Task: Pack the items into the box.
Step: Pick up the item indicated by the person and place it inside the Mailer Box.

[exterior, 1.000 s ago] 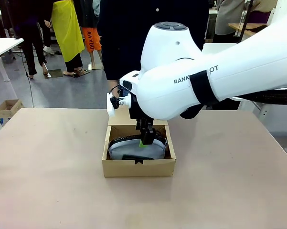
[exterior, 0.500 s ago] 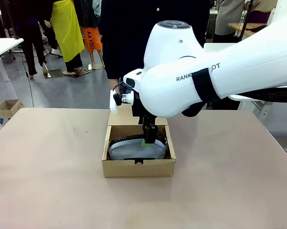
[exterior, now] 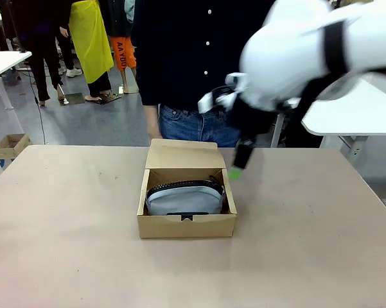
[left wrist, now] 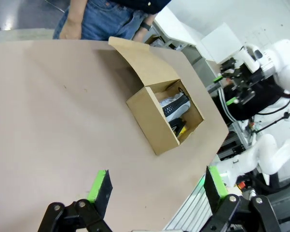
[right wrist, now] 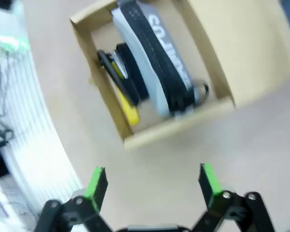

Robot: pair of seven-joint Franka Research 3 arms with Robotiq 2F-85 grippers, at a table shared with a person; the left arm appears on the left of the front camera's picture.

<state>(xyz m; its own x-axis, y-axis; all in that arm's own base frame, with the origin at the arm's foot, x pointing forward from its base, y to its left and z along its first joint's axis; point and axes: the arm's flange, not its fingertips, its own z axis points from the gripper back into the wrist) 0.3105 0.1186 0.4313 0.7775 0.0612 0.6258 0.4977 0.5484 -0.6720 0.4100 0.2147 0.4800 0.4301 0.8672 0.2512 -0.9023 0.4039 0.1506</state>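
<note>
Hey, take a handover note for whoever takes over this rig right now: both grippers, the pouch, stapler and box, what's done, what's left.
Left gripper: open, empty, above the table, away from the box.
Right gripper: open, empty, above the table beside the box.
Pouch and stapler: both inside the box, stapler between pouch and front wall.
Done: both items packed.
Left: lid stands open; probably tuck it shut.
</note>
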